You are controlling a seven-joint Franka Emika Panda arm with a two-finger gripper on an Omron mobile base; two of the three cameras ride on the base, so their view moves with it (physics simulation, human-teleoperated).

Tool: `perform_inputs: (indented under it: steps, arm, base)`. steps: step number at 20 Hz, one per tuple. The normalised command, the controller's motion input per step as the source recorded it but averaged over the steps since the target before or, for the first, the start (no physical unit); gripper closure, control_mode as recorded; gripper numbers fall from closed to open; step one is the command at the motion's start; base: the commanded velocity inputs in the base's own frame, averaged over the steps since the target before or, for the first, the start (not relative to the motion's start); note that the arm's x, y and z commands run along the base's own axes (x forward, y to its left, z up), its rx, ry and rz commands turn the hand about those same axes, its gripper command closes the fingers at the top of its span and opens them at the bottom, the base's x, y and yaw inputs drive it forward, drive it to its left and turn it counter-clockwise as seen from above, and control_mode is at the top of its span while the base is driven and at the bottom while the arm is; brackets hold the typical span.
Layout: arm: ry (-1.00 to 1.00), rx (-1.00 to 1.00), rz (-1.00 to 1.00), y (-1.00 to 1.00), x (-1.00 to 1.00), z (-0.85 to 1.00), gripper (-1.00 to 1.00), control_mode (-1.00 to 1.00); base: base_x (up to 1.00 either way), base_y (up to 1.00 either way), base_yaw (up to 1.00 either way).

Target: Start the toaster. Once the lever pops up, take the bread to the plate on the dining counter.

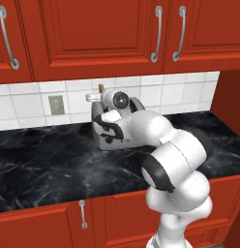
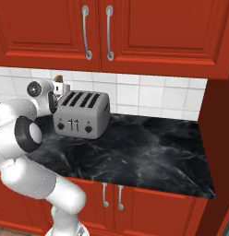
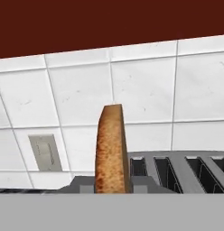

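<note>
Bread [image 3: 112, 151] stands upright, edge-on in hand view, right before the camera, its lower end cut off by the view's bottom, so whether the claw grips it I cannot tell. It rises above the toaster [image 2: 82, 115], at the end away from the empty slots. In right base view the slice [image 2: 58, 85] shows as a tan bit beside the gripper [image 2: 55, 87], over the toaster's left end. Likely it is lifted clear of its slot for carrying. Toaster sits on the black counter [image 2: 148, 143] against the tile wall [image 3: 145, 85]; outlet [image 3: 44, 152] to its left. Red cabinets [image 2: 135, 32] hang above. Plate not reached yet.
</note>
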Motion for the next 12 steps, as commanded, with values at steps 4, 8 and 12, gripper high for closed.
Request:
perform_inputs:
  steps: [4, 8, 12]
  arm:
    - [0.00, 0.00, 0.08, -0.03, -0.84, 0.26, 1.00, -1.00]
    - [0.00, 0.00, 0.10, -0.18, -0.88, 0.01, 1.00, -1.00]
    - [0.00, 0.00, 0.06, -0.23, -0.90, 0.00, 1.00, -1.00]
  base:
    - [0.00, 0.00, 0.00]
    - [0.00, 0.00, 0.00]
    - [0.00, 0.00, 0.00]
